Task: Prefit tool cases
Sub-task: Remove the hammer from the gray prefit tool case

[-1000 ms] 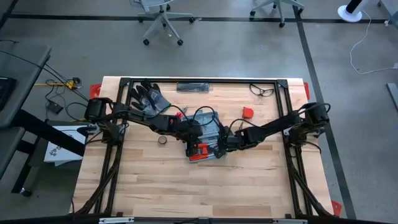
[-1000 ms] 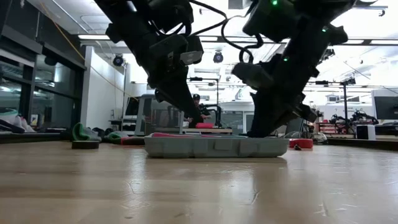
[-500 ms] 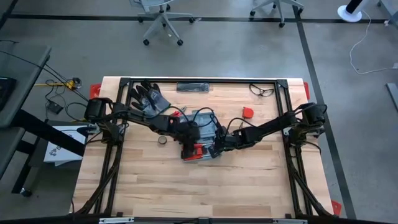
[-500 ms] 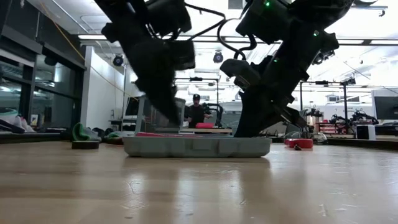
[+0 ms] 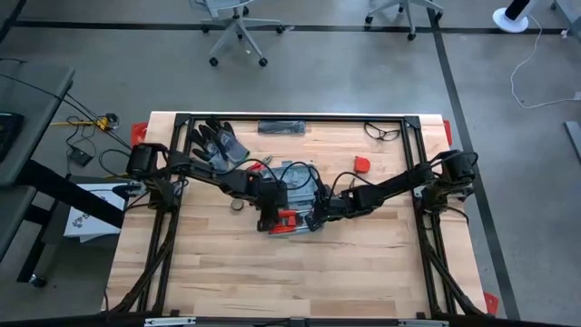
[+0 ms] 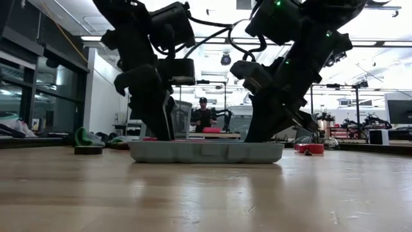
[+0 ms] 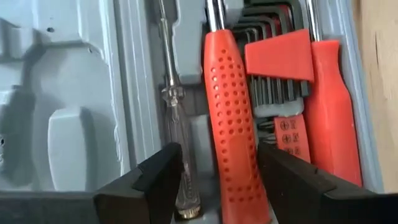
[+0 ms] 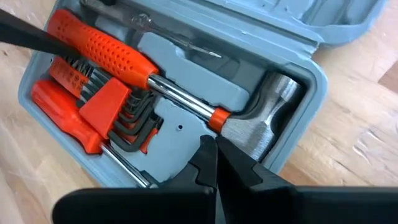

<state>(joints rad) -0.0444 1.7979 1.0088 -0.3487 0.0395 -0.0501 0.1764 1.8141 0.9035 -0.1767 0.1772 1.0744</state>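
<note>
Blue-grey tool case lies open on the worktop, shifted leftward since a second ago.
Left gripper, clamped before, now spreads its fingers partway astride one orange hammer handle in the case. Right gripper, arm reaching in low, keeps its fingers pressed together just above the hammer head. One case; two orange-handled tools beside one orange hex-key holder.

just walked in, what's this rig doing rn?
Both arms are over the open blue-grey plastic tool case at mid-table. The left gripper stands open astride the orange-handled hammer, which lies in the case beside a clear-handled screwdriver and an orange hex-key holder. The right gripper is shut, its tip near the hammer's steel head.
</note>
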